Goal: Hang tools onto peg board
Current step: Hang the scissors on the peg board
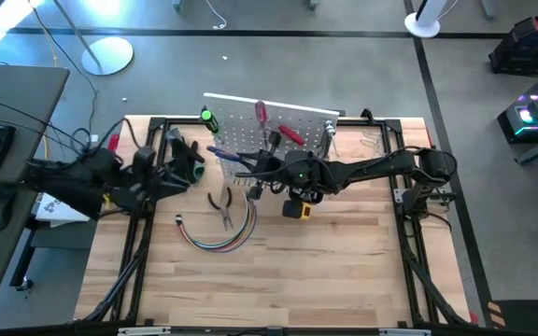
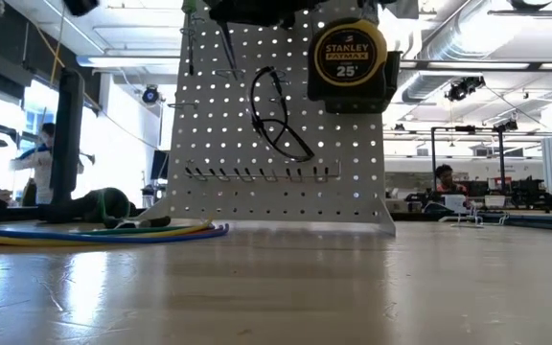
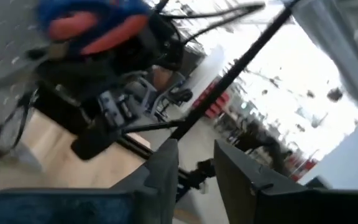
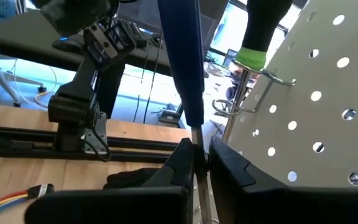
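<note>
The white perforated peg board (image 1: 278, 126) stands tilted at the far side of the pale wooden table (image 1: 344, 271), inside the black metal frame (image 1: 409, 233). A green-handled screwdriver (image 1: 209, 119) hangs at the board's far left corner, and a red-handled screwdriver (image 1: 261, 114) and a red-handled tool (image 1: 290, 135) lie against its face.

The right gripper (image 1: 250, 166) reaches across from the right side to the front of the board. In the right wrist view its two dark fingers (image 4: 182, 162) are pressed together on the metal end of a blue-handled pair of pliers, which points away from the fingers beside the board's edge (image 4: 328, 81). A yellow tape measure (image 2: 348, 53) hangs from this arm, just in front of the board in the low view.

The left gripper (image 1: 187, 161) hovers at the board's left end, well clear of the table. Its fingers (image 3: 166, 168) stand a little apart with nothing between them (the view past them is blurred).

Black-handled pliers (image 1: 220, 203) lie on the table just in front of the board, beside a curved bundle of coloured cables (image 1: 218, 238).
</note>
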Action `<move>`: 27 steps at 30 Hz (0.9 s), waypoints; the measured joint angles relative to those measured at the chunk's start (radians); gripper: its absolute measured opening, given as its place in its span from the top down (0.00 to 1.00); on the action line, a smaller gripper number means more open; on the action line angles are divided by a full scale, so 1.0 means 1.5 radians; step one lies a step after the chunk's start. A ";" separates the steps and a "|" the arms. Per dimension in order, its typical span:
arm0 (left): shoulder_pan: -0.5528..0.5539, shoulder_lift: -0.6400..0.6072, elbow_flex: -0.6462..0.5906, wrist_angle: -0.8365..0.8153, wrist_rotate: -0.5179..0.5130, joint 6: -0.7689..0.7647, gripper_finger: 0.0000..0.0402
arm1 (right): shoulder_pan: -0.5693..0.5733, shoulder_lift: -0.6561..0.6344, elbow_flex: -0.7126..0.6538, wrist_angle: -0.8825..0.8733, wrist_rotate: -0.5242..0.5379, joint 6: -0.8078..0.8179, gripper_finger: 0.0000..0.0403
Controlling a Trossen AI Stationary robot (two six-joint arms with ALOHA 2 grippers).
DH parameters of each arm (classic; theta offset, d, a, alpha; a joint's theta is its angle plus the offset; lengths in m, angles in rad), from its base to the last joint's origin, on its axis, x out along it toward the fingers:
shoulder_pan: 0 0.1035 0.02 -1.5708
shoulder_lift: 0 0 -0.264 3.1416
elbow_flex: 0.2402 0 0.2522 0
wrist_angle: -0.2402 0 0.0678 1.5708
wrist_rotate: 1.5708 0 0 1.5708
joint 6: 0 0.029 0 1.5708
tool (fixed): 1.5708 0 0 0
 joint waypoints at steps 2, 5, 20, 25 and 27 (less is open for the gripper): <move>0.000 0.043 0.000 0.053 0.003 0.055 0.80 | 0.000 0.000 0.000 0.000 0.000 0.004 0.96; 0.000 0.094 0.000 0.115 0.003 0.135 0.88 | 0.000 0.000 0.000 0.000 0.000 0.007 0.96; 0.041 0.252 -0.001 0.276 -0.244 0.270 1.00 | 0.000 0.000 0.000 0.001 0.013 0.036 0.95; 0.055 0.267 -0.001 0.277 -0.246 0.279 1.00 | -0.001 0.000 0.000 0.001 0.007 0.041 0.96; 0.059 0.277 -0.001 0.285 -0.246 0.272 1.00 | -0.001 0.000 0.000 0.002 0.003 0.052 0.96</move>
